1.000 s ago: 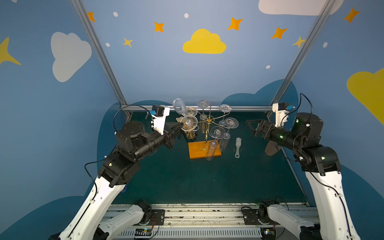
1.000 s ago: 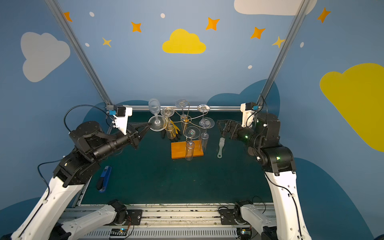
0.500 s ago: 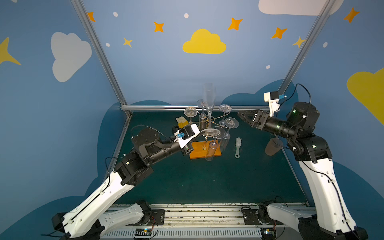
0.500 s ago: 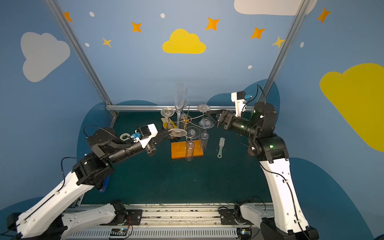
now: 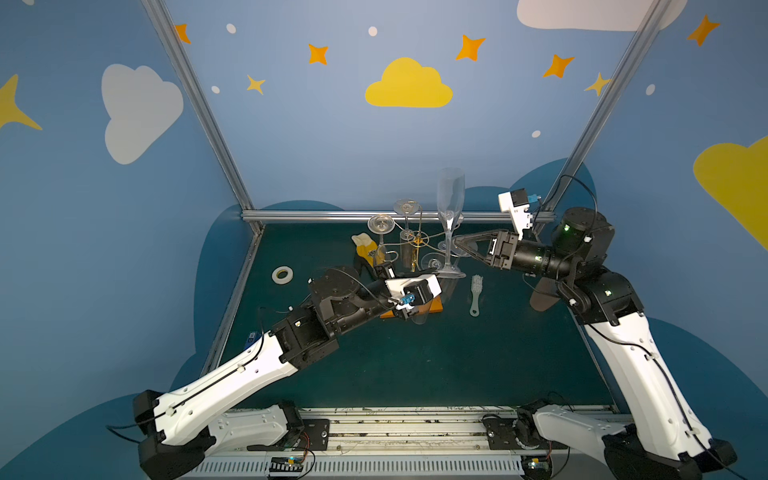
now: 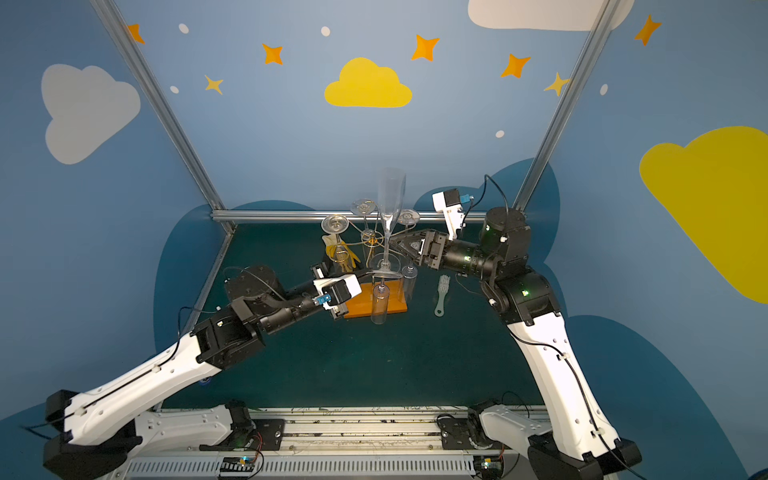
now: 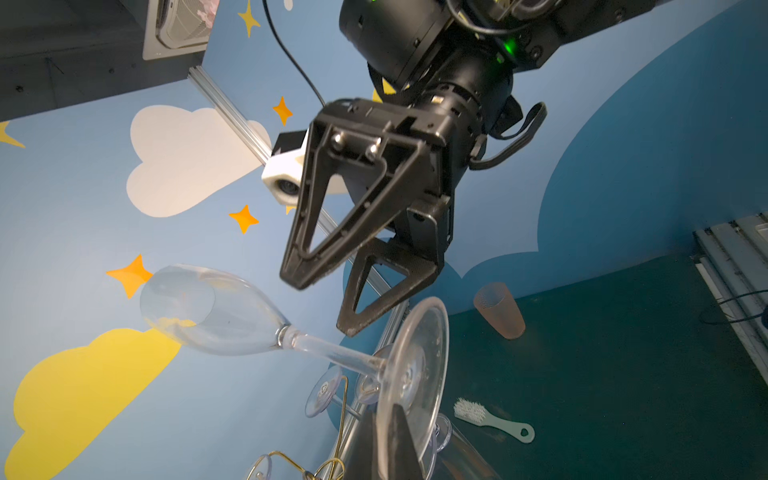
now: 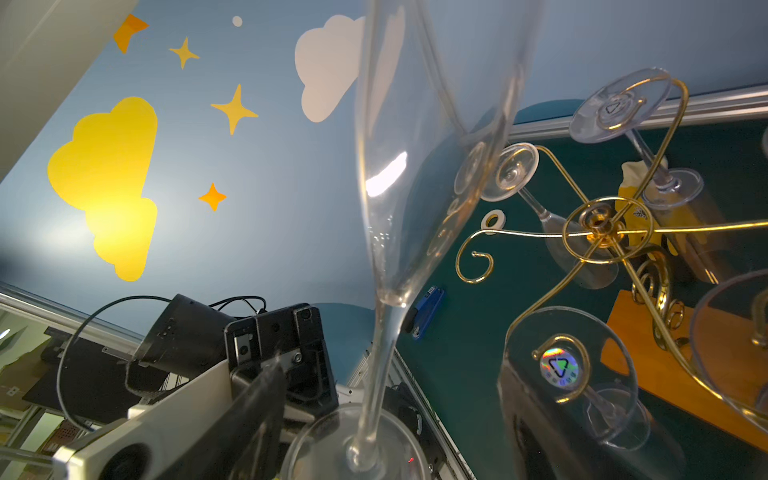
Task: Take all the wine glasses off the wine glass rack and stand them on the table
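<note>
The wine glass (image 5: 450, 199) is held upright by its foot in the closed left gripper (image 7: 392, 419), off the arms of the wine glass rack (image 6: 359, 305), just right of its post. Its stem is just beyond the open jaws of the right gripper (image 7: 320, 305).

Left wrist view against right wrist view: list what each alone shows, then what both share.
Left wrist only: the pink cup and the brush on the table. Right wrist only: the wine glass rack hub, its orange base, a tape roll and a blue object. Both: the wine glass off the rack, and other glasses hanging on gold arms.
</note>
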Controlling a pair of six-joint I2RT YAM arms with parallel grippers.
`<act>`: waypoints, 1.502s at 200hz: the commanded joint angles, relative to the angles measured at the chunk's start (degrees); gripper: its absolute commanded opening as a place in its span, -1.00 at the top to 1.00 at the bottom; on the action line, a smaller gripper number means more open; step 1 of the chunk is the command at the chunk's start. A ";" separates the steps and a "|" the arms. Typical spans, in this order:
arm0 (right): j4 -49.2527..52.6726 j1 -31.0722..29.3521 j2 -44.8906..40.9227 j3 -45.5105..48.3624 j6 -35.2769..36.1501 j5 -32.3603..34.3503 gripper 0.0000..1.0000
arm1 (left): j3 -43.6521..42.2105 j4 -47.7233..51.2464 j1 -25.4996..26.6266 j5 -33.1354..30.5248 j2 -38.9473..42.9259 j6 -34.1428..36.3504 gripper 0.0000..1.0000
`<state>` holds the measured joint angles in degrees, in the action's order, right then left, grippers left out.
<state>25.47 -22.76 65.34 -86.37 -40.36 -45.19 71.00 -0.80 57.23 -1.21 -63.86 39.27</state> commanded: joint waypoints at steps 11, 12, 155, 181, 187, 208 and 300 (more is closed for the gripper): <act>-1.76 -1.54 -1.68 2.18 -0.69 1.11 -0.45 | -0.05 -5.08 1.54 -3.24 -0.08 3.71 0.95; -1.84 -1.56 -1.70 2.22 -0.77 1.13 -0.44 | -0.06 -5.09 1.55 -3.30 -0.06 3.75 0.95; -3.50 -4.71 -2.77 5.09 -1.48 3.88 0.27 | -0.83 -4.23 3.06 -3.97 -0.75 4.24 0.95; -3.94 -5.16 -2.17 5.03 -1.56 3.76 0.36 | -0.87 -4.17 3.14 -3.97 -1.06 4.78 0.95; -3.93 -5.23 -2.02 4.97 -1.55 3.71 0.39 | -0.87 -4.12 3.07 -3.93 -1.08 4.90 0.95; -3.91 -5.51 -1.80 4.87 -1.48 3.70 0.51 | -0.87 -3.96 3.15 -4.00 -1.07 5.05 0.95; -3.26 -6.37 -2.15 5.51 -0.40 5.25 1.00 | -3.39 -5.44 3.10 -4.12 1.18 0.35 -0.20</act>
<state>23.11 -28.67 63.77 -80.97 -42.37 -40.91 68.36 -3.57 60.18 -4.97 -64.73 42.13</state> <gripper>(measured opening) 0.080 0.481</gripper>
